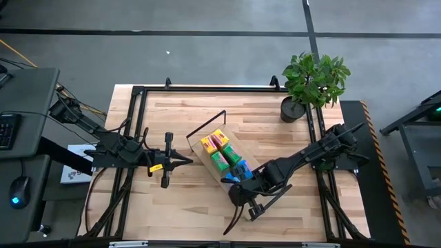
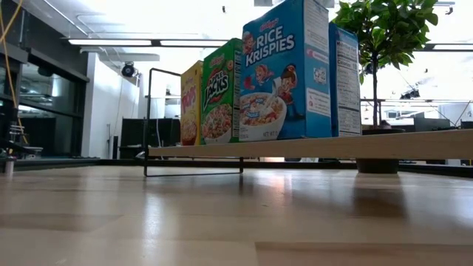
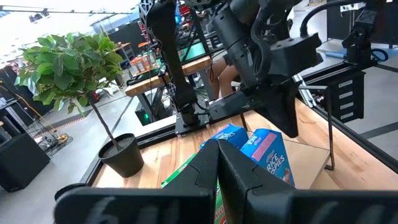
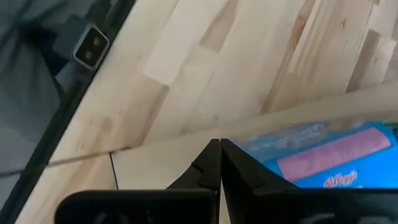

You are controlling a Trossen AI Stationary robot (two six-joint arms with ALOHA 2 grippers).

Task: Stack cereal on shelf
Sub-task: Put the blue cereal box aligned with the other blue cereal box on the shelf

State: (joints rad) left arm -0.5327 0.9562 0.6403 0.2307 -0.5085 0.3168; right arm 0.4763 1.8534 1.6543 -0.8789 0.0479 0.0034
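The shelf (image 1: 204,158) lies slantwise at mid-table, a light-wood board (image 2: 332,146) on black wire ends. Several cereal boxes stand upright on it in a row: yellow (image 1: 210,141) (image 2: 191,103), green (image 1: 220,158) (image 2: 220,92) and two blue ones (image 1: 239,171) (image 2: 284,70). My right gripper (image 1: 229,181) (image 4: 219,146) is shut, low over the board at the blue end of the row, beside a blue box (image 4: 323,158). My left gripper (image 1: 185,162) (image 3: 217,152) is shut, left of the shelf and clear of it, pointing at the boxes (image 3: 267,152). My right gripper's shut fingers (image 4: 211,165) come in slanting down over the board (image 4: 161,163), close beside the end blue box's top edge (image 4: 267,149). I cannot tell whether they touch the box or the board.
A potted plant (image 1: 313,83) (image 2: 384,44) stands at the far right corner, its dark pot (image 3: 121,155) on the tabletop. Black frame rails (image 1: 138,124) run along the table's sides. Bare tabletop (image 1: 186,207) spreads near and left of the shelf.
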